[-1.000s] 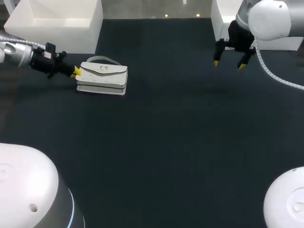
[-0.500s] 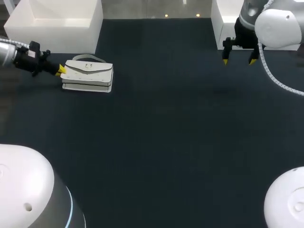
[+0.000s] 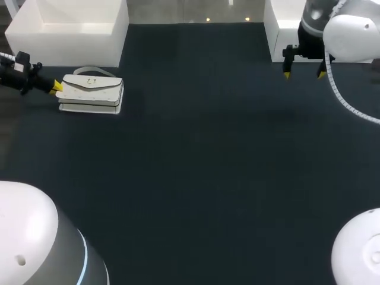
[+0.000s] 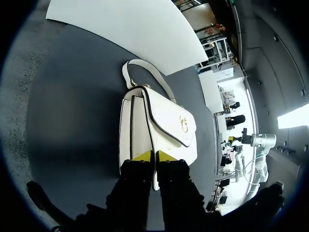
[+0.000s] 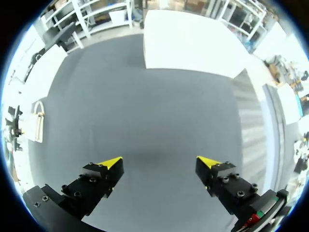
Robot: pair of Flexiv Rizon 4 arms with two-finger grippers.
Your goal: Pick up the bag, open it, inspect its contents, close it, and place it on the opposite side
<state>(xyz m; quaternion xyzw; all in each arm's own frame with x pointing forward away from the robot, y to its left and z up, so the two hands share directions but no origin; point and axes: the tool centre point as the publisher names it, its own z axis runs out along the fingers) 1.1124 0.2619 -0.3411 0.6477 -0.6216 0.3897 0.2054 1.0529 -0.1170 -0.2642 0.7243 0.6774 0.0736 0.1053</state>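
Note:
A white handbag with a flap, a gold clasp and a short handle sits on the dark table at the far left. My left gripper comes in from the left edge and is shut on the bag's left end. In the left wrist view its gripper pinches the edge of the bag between both yellow tips. My right gripper hangs open at the back right, far from the bag. Nothing lies between the fingers of the right gripper, and the bag shows small far off to its side.
A white box stands at the back left, just behind the bag. Another white box stands at the back right, beside my right gripper. The dark table top stretches between them.
My left gripper has pulled the bag leftward and a little toward the back. The right gripper has drifted right and back, still open.

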